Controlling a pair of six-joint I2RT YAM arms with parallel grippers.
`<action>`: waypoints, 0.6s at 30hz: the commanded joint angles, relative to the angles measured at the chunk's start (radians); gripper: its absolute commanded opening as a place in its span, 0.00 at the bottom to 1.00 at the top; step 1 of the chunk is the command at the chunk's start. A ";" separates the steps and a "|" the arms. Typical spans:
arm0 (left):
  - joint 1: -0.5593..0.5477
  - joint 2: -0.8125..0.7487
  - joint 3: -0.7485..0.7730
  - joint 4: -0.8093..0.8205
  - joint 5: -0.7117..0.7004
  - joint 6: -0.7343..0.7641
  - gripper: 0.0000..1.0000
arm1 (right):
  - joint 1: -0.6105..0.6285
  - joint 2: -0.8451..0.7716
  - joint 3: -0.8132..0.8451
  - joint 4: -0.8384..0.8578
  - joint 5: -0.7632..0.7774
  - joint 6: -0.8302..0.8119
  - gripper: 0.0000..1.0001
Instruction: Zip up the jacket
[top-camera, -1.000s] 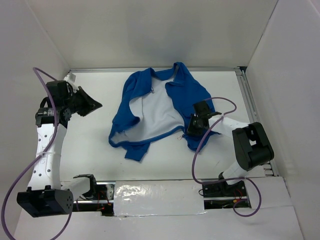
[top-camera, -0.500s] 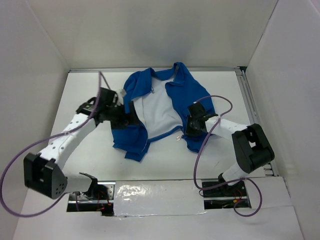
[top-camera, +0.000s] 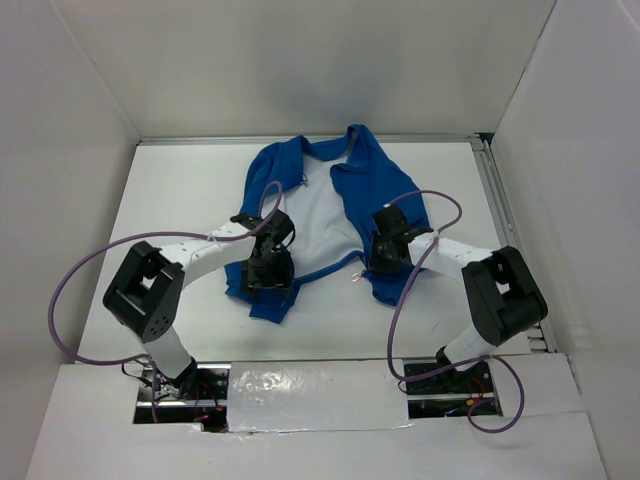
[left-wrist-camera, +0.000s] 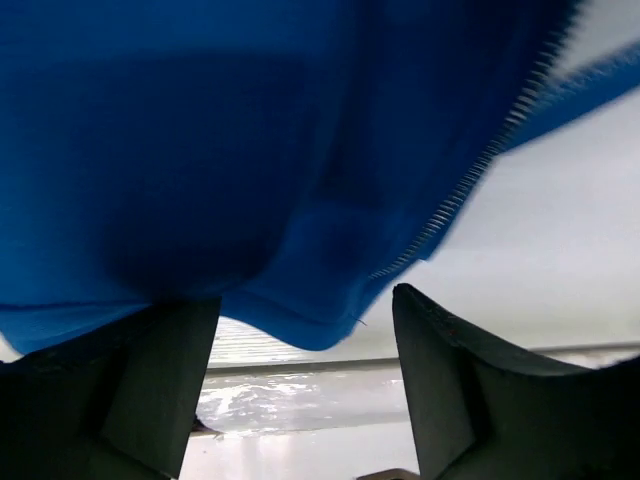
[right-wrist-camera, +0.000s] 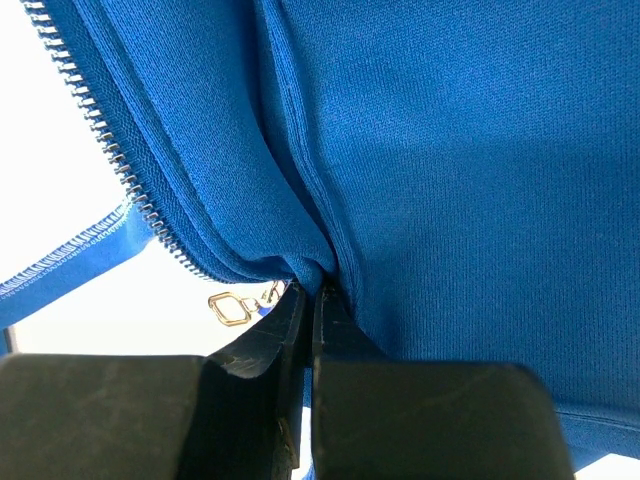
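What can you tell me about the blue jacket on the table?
The jacket is royal-blue knit fabric with a white lining, lying unzipped and spread open on the table. Silver zipper teeth edge its front. The right end effector pinches one front edge; the open left end effector straddles the other.

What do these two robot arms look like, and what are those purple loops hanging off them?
The left arm and the right arm match: slim white tubes joined by chunky black joint blocks. A thin purple cable trails along each in loose loops. Each arm ends in two black, wedge-shaped fingers. No markings or labels are visible on them.
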 joint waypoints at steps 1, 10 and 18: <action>-0.011 0.015 0.053 -0.076 -0.087 -0.067 0.77 | 0.018 0.049 0.001 -0.057 0.001 -0.007 0.00; -0.066 0.073 0.025 -0.050 -0.084 -0.077 0.60 | 0.019 0.060 0.002 -0.054 0.000 -0.007 0.00; -0.064 0.032 0.072 -0.049 -0.068 -0.063 0.11 | 0.019 0.060 -0.001 -0.054 0.003 -0.004 0.00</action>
